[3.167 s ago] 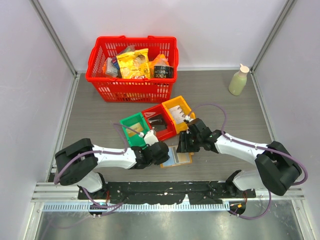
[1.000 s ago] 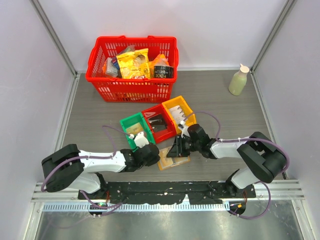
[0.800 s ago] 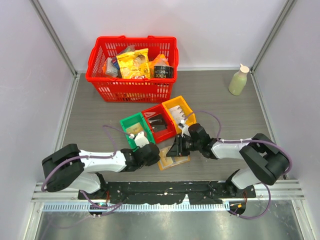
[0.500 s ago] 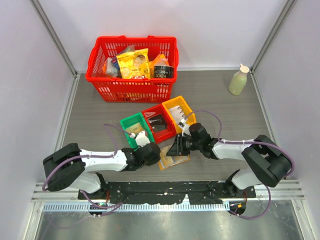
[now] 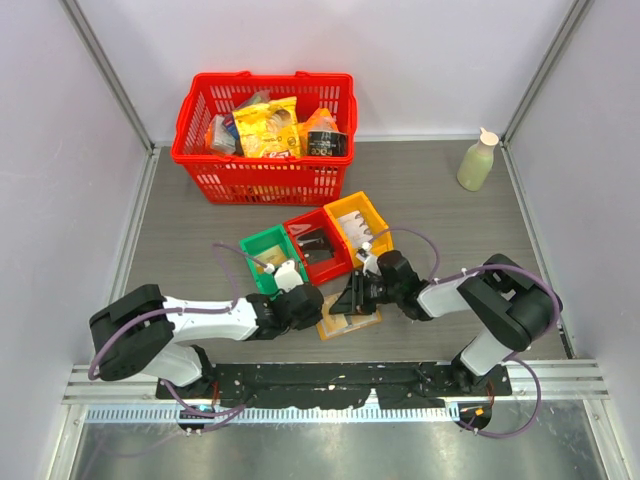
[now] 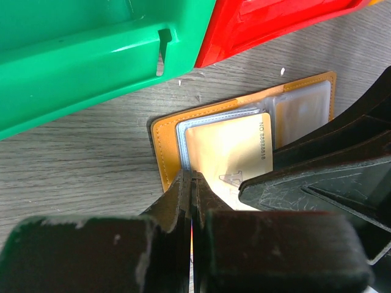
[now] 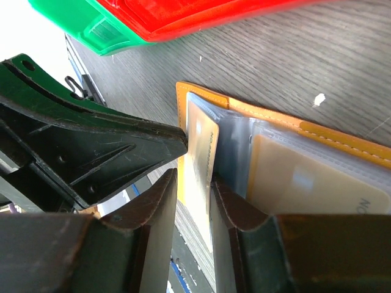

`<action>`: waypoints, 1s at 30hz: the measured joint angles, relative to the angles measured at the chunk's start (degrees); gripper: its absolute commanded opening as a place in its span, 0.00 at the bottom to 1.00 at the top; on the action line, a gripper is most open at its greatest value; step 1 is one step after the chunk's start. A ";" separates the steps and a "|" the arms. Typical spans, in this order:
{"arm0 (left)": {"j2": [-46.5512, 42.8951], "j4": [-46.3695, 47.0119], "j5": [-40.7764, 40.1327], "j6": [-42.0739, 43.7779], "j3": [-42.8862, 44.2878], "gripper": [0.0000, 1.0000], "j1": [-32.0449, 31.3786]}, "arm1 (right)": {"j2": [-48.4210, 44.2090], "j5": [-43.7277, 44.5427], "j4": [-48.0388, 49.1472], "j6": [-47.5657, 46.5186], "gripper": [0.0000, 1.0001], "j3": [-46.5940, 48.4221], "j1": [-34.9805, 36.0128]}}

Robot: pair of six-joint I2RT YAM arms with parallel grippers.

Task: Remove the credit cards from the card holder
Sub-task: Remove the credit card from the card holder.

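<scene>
The tan-orange card holder (image 5: 345,325) lies open on the table in front of the bins. My left gripper (image 6: 191,177) is shut with nothing in it, its tips resting on the holder's (image 6: 162,143) near-left edge beside a cream credit card (image 6: 229,149). My right gripper (image 7: 194,183) is open and straddles that card (image 7: 200,152), which stands tilted out of its clear sleeve. One finger touches the card's printed edge, and a gap shows on the other side. Another card (image 7: 305,183) sits in a sleeve next to the holder's orange border (image 7: 317,131). From above, both grippers (image 5: 312,308) (image 5: 352,298) meet over the holder.
Green (image 5: 268,255), red (image 5: 318,243) and yellow (image 5: 355,222) bins stand in a row just behind the holder. A red basket (image 5: 262,135) of groceries is at the back. A pale bottle (image 5: 477,160) stands at the back right.
In the last second both grippers have stayed at the holder, and the right arm has folded in closer. Three seconds ago the holder lay slightly further right.
</scene>
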 measured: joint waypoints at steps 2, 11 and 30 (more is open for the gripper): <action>0.00 -0.07 0.00 0.00 0.02 0.00 0.00 | 0.00 -0.17 0.83 0.50 0.32 -0.44 -0.15; 1.36 -0.15 0.39 -0.07 1.20 0.00 0.00 | -3.13 -2.60 0.42 1.01 0.22 -2.21 -3.43; -1.31 4.70 3.89 2.38 -0.17 0.01 0.00 | -2.89 -3.82 -1.16 -0.68 0.17 -3.10 -5.25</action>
